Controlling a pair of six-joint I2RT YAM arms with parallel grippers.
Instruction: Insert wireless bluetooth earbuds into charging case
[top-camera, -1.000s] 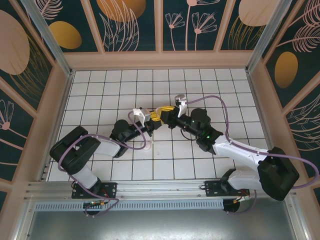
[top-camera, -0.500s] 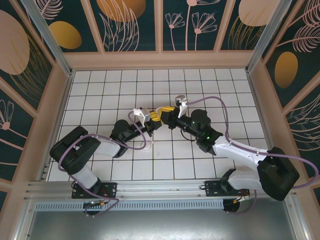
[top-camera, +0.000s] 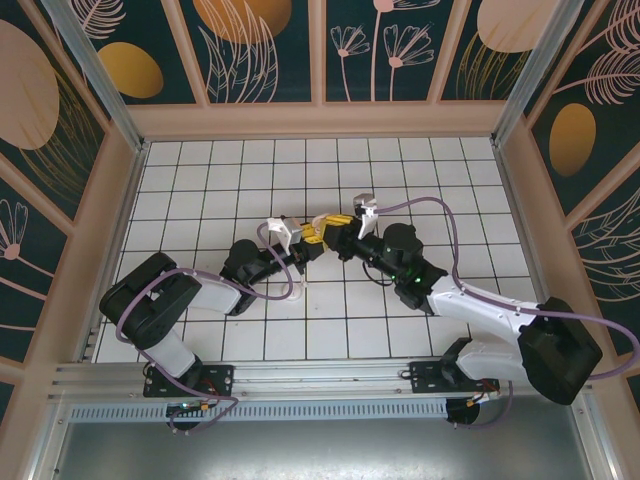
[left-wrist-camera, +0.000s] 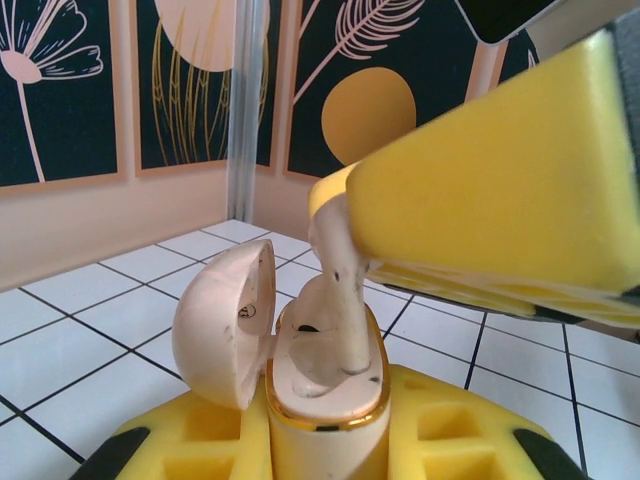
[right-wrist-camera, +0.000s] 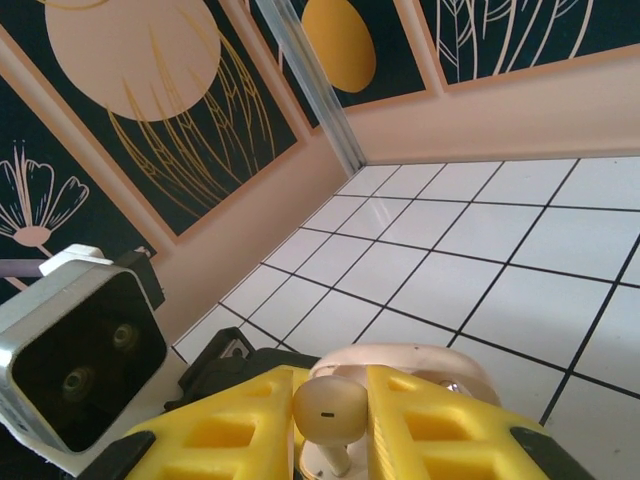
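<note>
My left gripper (left-wrist-camera: 325, 445) is shut on the cream charging case (left-wrist-camera: 330, 385), held upright with its gold rim showing and its round lid (left-wrist-camera: 222, 322) hinged open to the left. My right gripper (right-wrist-camera: 330, 425) is shut on one pale earbud (right-wrist-camera: 330, 405) by its head. In the left wrist view the earbud's stem (left-wrist-camera: 345, 300) reaches down into the case's right-hand socket, under the right gripper's yellow finger (left-wrist-camera: 500, 190). The case (right-wrist-camera: 420, 362) sits just behind the earbud in the right wrist view. From above, the two grippers (top-camera: 305, 243) (top-camera: 330, 230) meet at mid-table.
White gridded tabletop (top-camera: 250, 170) lies all round the meeting point, closed in by pink walls with dark floral panels (top-camera: 390, 50). The left arm's wrist camera block (right-wrist-camera: 75, 360) sits close on the left of the right gripper. Purple cables (top-camera: 440, 215) loop over both arms.
The right arm has shifted slightly, its elbow a little lower and to the right. Both grips hold as before; the left arm has stayed put.
</note>
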